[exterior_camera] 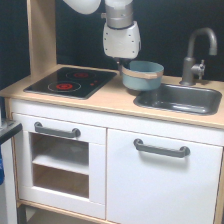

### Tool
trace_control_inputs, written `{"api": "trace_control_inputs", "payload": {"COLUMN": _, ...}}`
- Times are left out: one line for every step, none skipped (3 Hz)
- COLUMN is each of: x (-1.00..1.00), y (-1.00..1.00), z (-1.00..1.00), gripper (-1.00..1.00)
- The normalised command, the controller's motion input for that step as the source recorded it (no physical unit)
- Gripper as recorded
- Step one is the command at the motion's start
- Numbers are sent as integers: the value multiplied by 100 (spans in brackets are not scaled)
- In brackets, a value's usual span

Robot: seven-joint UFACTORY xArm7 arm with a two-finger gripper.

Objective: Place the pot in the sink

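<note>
**Operator:** Report the location of the pot (142, 75) and the state of the claw (119, 62).

**Technician:** The pot stands on the desk (107, 99), between the stovetop (72, 81) and the sink (181, 98), just beside the sink's rear corner on the exterior view's left. It appears to sit slightly tilted, and its base may overlap the sink rim. The claw is behind the pot's rim on the exterior view's left; its fingers are hidden, so I cannot tell whether it is wide, narrow or gripping.

**Operator:** Orientation?

**Technician:** The pot's axis is near vertical, opening upward. The short handle on the tan band points toward the camera and slightly right. The sink's long axis runs left to right.

**Operator:** Hazards?

**Technician:** An off-centre hold on the rim could tip the pot. Insufficient lift could catch its base on the sink edge. Excess travel could strike the faucet (196, 52).
</note>
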Motion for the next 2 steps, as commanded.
{"api": "trace_control_inputs", "payload": {"x": 93, "y": 4, "z": -29, "gripper": -100}}
{"api": "trace_control_inputs", "payload": {"x": 93, "y": 15, "z": -61, "gripper": -100}}
